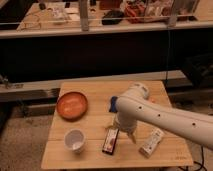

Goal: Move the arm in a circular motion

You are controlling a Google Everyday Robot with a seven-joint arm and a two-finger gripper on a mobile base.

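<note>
- I see the claw [125,131] well above the table [95,90], near the middle of its front half, pointing down at the top.
- Claw state: can't tell, open or closed. The wrist covers most of it from this angle. Nothing visibly in it.
- Arm [160,116]: thick white tube with small dark dots. It comes in from off the table's right front corner and rises to a rounded elbow above the table's centre, then drops short and steep to the claw.
- Dark packet [110,141] with a red patch lies flat on the table's front half, just left of the claw. I can't tell whether they touch.
- White packet [151,142] lies at an angle on the table's right front area, partly under the arm's line.
- White cup [75,140] stands upright at the table's left front, mouth up.
- Orange bowl [72,105] sits on the table's left side, behind the cup and apart from it.
- Blue thing [113,104] is at the table's centre, mostly hidden behind the elbow, so I can't identify it.
- Behind the table there's a dark wall, with a cluttered shelf [100,25] above it.
</note>
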